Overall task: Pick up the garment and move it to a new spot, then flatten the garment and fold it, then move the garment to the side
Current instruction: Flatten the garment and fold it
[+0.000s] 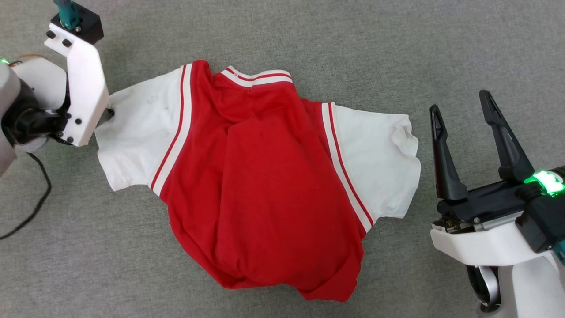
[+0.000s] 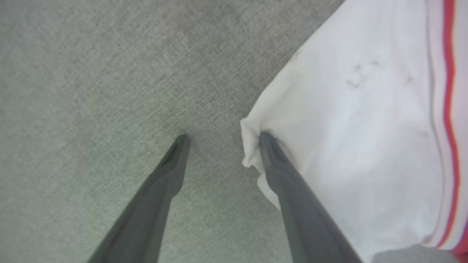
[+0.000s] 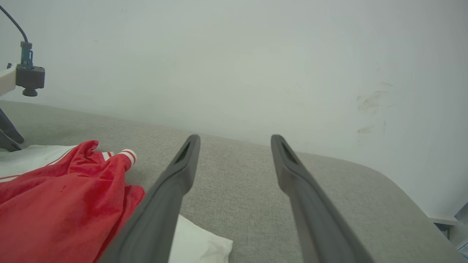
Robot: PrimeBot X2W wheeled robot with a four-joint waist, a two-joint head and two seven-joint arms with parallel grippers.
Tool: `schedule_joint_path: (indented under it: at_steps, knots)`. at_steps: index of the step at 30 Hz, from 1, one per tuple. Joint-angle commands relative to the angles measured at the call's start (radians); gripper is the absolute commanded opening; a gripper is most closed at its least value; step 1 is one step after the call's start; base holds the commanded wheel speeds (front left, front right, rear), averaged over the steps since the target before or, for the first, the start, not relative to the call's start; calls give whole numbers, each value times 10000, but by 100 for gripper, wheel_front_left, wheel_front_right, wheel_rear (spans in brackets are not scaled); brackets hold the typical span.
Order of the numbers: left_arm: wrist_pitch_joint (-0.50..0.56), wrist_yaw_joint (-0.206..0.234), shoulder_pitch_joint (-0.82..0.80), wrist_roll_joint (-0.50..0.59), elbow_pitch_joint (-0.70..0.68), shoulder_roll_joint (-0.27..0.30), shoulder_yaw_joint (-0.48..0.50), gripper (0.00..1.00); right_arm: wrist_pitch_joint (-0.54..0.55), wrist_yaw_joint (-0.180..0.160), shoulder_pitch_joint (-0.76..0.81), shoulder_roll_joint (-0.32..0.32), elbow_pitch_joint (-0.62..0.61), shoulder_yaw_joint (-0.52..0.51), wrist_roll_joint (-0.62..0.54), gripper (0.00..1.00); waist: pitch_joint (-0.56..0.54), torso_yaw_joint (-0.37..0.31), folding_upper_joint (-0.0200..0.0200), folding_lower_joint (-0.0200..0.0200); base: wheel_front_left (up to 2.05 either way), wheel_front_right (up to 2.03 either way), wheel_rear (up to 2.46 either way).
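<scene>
Garment (image 1: 265, 185) — laid out but rumpled, unfolded; flattening, folding, side move seemingly pending. Left gripper (image 2: 223, 137), right gripper (image 1: 459, 99) — jaws apart, empty.

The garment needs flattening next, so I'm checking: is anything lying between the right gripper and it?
Nothing visible. Bare grey surface lies between the right gripper and the white sleeve of the garment.

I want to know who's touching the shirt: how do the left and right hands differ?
The left hand points down at the grey surface; the right hand lies nearly level, aimed toward the wall. One left hand finger touches the white sleeve of the T-shirt; the right hand stands clear of it. Both are open and hold nothing.
</scene>
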Motion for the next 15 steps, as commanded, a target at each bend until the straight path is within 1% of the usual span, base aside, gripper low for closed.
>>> schedule_joint_path:
  at_steps: [1,5,6,7,9,15]
  knots:
    - [53,-21,668,-63,70,-204,-251,100,-22,-11,-85,43,-35,-6,12,100,38,-10,0,0,0,0,0]
    - [55,-43,979,-93,16,-502,-312,100,-22,-11,-168,43,11,-24,-27,100,80,20,0,0,0,0,0]
    - [80,-45,984,-95,-9,-538,-314,43,-22,-11,-176,43,31,-29,-41,100,76,38,0,0,0,0,0]
    - [200,-49,997,-74,-52,-541,-317,0,-22,-11,-184,43,51,-18,-56,100,65,51,0,0,0,0,0]
    - [204,-55,905,0,-106,-474,-310,0,-22,-11,-201,44,81,-11,-87,100,28,76,0,0,0,0,0]
    - [-451,-20,287,-35,-184,-326,-159,0,-22,-11,-24,42,165,-132,-97,100,-309,294,0,0,0,0,0]
